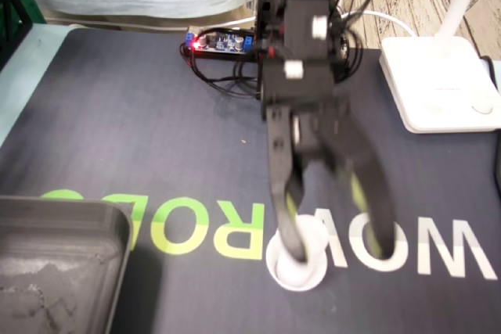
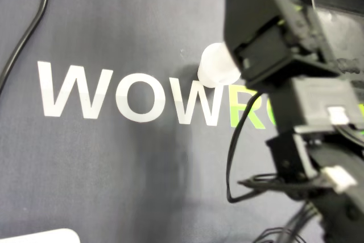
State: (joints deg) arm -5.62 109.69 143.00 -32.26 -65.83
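The black end effector (image 1: 337, 248) hangs spread over the small white round plastic cup (image 1: 311, 270) on the dark printed mat (image 1: 117, 131), near centre in the fixed view, so I judge the grasp not yet made and lifting undone.

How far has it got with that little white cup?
Early. Done: the gripper is above the cup, jaws open, one jaw overlapping its rim. In hand: lining up the grasp; the cup sits on the mat, not held. Left: closing, lifting, perhaps moving it to the tray.
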